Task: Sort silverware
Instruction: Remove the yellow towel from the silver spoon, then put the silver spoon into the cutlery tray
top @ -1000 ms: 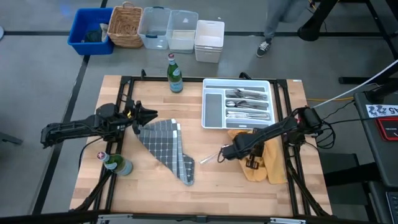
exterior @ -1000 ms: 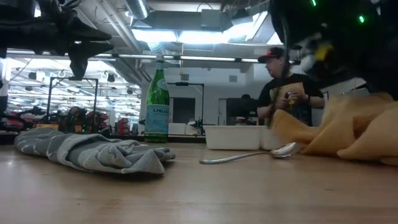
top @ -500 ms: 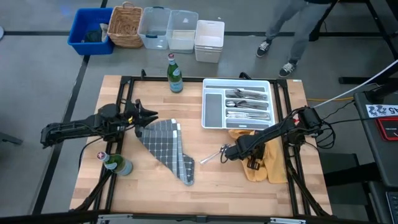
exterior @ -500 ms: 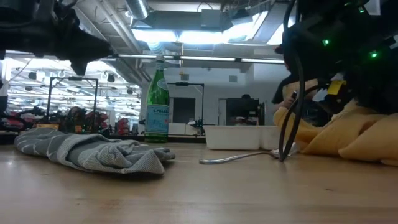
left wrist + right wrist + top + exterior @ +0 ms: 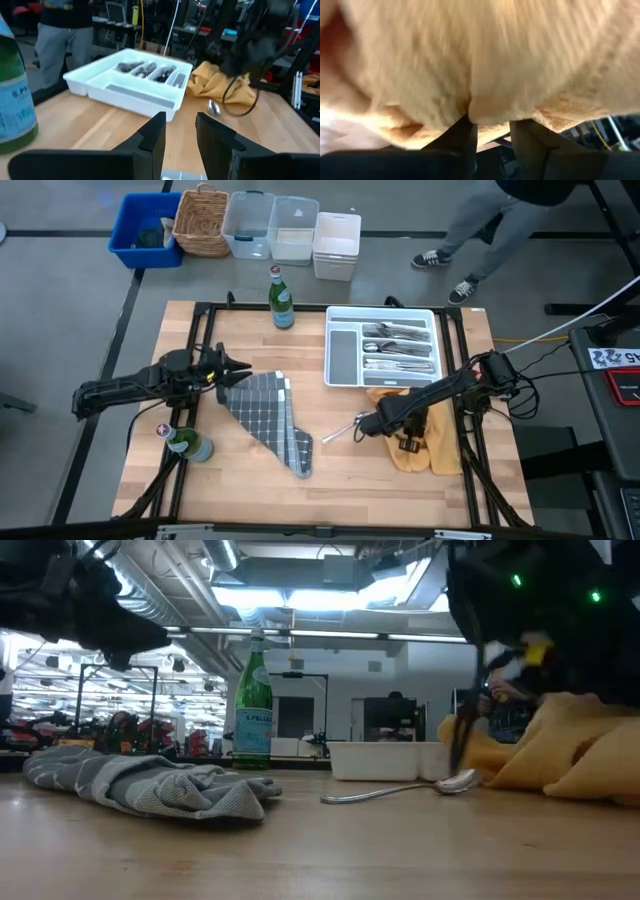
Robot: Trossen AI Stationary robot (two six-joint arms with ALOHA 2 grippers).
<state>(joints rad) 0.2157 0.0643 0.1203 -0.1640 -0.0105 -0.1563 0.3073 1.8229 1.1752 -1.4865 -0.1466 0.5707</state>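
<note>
- Left gripper (image 5: 243,368) hovers at the grey checked cloth's (image 5: 268,420) top edge, fingers parted and empty, apparently waiting.
- 1 spoon (image 5: 338,430) lies loose on the wooden table (image 5: 350,480), probably next for sorting.
- Right gripper (image 5: 364,426) sits over the yellow cloth (image 5: 430,442); fingers slightly apart, holding nothing.
- Remaining silverware (image 5: 398,348) fills the white tray (image 5: 345,356).

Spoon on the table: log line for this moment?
spoon: loose on table, by yellow cloth | right tool: open, over yellow cloth | left tool: open, waiting over grey cloth
</note>
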